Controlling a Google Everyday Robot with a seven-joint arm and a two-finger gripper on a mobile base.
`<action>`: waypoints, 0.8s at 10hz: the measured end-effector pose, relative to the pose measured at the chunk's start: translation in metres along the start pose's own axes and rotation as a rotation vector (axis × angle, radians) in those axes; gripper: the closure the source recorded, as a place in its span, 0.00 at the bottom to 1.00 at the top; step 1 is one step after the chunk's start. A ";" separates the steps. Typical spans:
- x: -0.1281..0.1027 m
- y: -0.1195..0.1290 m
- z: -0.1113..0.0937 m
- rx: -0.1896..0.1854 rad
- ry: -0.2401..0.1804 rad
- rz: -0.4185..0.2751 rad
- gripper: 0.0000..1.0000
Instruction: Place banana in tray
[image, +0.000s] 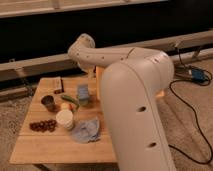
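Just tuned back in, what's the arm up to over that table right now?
The robot's white arm fills about a quarter of the view, bent over the wooden table. Its hand shows only dimly below the arm's bend, so I can't say whether it holds the banana. The orange tray is almost wholly hidden behind the arm. Left on the table are a white cup, a dark cup, a green vegetable, a blue-grey cloth and some dark red fruit.

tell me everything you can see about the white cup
The white cup is small, round and pale cream, plastic or paper by its look, standing upright on the wooden table. To its left lie dark red berries, close on its right a crumpled blue-grey cloth, just behind it a green vegetable. Nothing grips it: the hand hangs farther back, below the arm's bend.
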 end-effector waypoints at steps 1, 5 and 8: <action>0.003 -0.012 -0.003 0.015 -0.005 0.016 1.00; 0.027 -0.070 -0.018 0.079 0.003 0.109 0.69; 0.046 -0.097 -0.019 0.096 0.044 0.159 0.38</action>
